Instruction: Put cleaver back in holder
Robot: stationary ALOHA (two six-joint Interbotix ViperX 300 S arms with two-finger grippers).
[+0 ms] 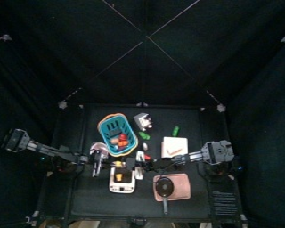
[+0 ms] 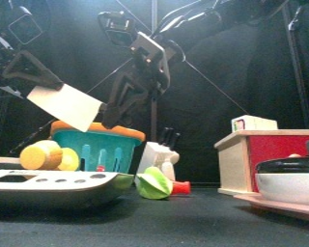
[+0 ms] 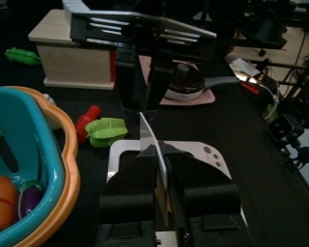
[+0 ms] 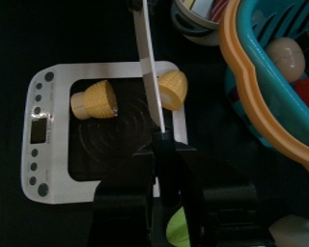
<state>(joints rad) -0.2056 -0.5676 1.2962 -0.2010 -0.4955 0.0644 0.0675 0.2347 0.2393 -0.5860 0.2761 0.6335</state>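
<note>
The cleaver (image 2: 65, 106), a pale square blade, hangs in the air above the white scale. Only my right gripper is shut on it: my left gripper's part-open jaws are around its upper left corner and my right gripper (image 2: 115, 116) holds its right end. Each wrist view shows the blade edge-on between that arm's own jaws, the cleaver (image 3: 144, 130) in the part-open left gripper (image 3: 157, 169) and the cleaver (image 4: 150, 68) in the right gripper (image 4: 161, 145). The holder (image 1: 175, 147), a white block with dark handles in it, stands behind the green toy and shows as the holder (image 2: 235, 159) at table height.
Below the cleaver lies a white scale (image 4: 54, 125) with two yellow toy pieces (image 4: 96, 97) on it. The blue basket (image 1: 115, 129) of toy food stands behind it. A green toy (image 2: 154, 183) lies mid-table. A pot (image 2: 293, 178) sits on the pink board (image 1: 171, 191) front right.
</note>
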